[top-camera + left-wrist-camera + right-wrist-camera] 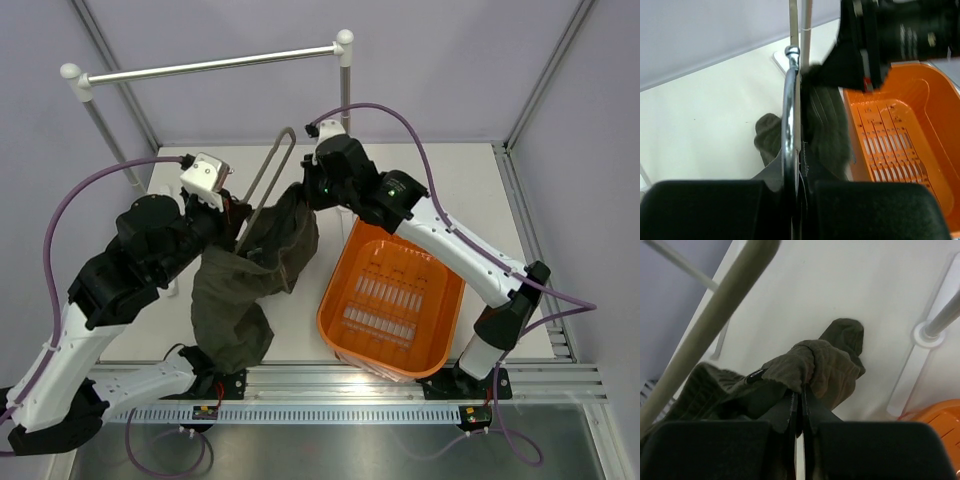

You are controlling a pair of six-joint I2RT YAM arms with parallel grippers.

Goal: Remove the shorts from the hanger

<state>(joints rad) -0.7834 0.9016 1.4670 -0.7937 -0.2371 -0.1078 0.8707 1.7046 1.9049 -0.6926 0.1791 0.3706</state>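
The dark olive-green shorts hang bunched from the thin grey-brown hanger, which slants up between both arms. My left gripper is shut on the hanger's lower end; in the left wrist view the shiny hanger bar runs up from between the fingers, with the shorts just to its right. My right gripper is shut on an upper edge of the shorts. In the right wrist view the cloth is pinched at the gripper and the hanger bar crosses at the left.
An orange basket stands on the table right of the shorts and shows in the left wrist view. The silver rail with white ball ends stands at the back on two posts; one post's base is near my right gripper.
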